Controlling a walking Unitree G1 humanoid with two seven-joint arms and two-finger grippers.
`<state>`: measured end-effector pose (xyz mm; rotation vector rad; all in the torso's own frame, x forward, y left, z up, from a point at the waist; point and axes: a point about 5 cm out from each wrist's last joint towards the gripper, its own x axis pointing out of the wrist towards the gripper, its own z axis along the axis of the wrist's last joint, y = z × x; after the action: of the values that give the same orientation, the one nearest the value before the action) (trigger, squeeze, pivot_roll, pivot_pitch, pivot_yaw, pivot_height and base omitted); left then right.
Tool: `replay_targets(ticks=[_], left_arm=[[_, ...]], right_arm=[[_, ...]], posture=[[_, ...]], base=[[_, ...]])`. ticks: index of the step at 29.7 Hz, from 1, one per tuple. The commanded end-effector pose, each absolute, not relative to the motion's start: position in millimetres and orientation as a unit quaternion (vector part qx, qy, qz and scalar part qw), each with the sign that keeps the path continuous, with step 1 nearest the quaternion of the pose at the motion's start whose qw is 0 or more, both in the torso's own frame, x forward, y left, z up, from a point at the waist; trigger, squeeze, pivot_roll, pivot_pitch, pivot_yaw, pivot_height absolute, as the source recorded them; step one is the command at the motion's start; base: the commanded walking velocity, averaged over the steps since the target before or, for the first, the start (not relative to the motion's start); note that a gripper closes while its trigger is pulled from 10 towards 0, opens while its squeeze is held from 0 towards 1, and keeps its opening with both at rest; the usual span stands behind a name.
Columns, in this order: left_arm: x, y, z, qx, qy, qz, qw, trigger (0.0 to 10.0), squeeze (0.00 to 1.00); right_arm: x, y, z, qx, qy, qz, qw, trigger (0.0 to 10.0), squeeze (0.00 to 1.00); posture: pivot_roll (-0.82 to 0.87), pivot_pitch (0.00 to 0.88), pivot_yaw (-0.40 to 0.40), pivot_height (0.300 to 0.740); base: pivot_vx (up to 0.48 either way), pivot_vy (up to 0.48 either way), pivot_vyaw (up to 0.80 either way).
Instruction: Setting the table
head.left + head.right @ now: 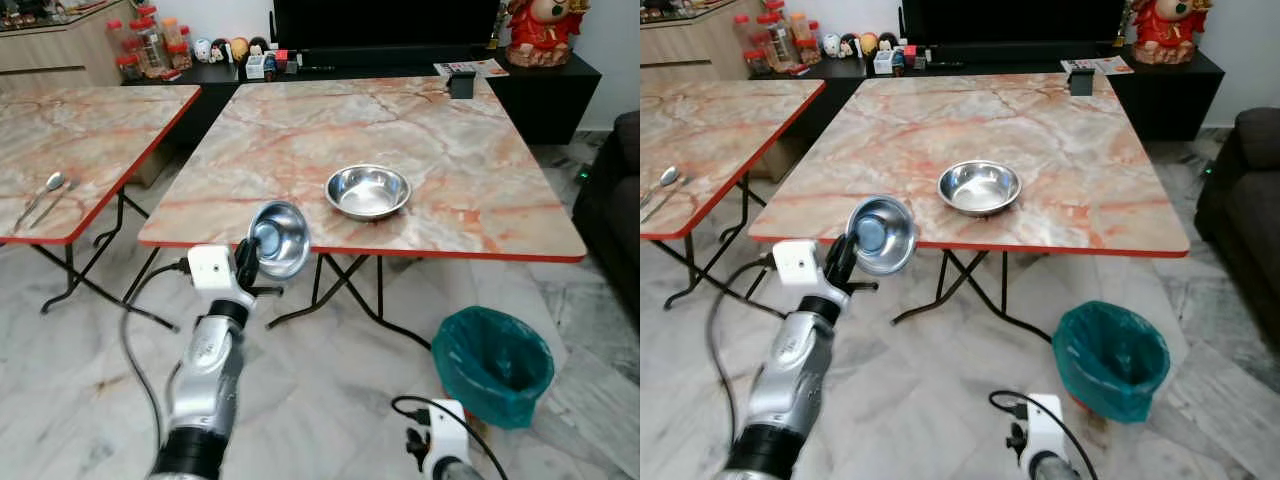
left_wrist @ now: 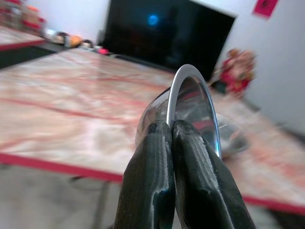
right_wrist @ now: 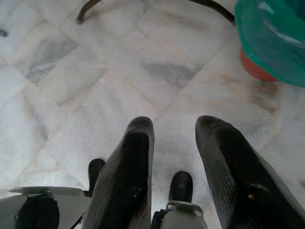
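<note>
Left eye view: left pincer [image 1: 250,262] grips small bowl [image 1: 280,238] at table edge [image 1: 360,251].

Left hand [image 1: 247,262] raised, fingers clamped; right hand [image 3: 174,143] hangs spread

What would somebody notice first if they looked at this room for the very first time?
Probably the shiny steel bowl that the left gripper pinches by its rim, tipped on edge in front of the near edge of the marble table. A second bowl already sits on that table, close to the near edge. A green-lined bin stands on the floor below, to the right.
</note>
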<state>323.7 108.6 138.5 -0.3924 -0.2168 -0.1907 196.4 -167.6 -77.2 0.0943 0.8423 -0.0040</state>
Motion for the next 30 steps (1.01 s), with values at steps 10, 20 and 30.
replay_targets(ticks=[10,20,30], left_arm=[[337,90,156,-0.232,-0.11,-0.134,0.957,10.0,0.0],[339,95,159,-0.228,-0.116,-0.138,0.957,10.0,0.0],[341,95,162,-0.232,-0.122,-0.137,0.955,10.0,0.0]], right_arm=[[199,-164,-76,0.053,0.406,-0.001,0.912,10.0,0.0],[198,-164,-77,0.049,0.413,0.002,0.909,10.0,0.0],[201,-164,-75,0.046,0.405,0.002,0.913,10.0,0.0]], posture=[[-0.02,0.005,0.079,0.74],[-0.01,0.005,0.073,0.74],[-0.01,0.002,0.073,0.74]], base=[[0.2,0.0,-0.21],[0.318,0.0,-0.1],[0.343,0.0,-0.06]])
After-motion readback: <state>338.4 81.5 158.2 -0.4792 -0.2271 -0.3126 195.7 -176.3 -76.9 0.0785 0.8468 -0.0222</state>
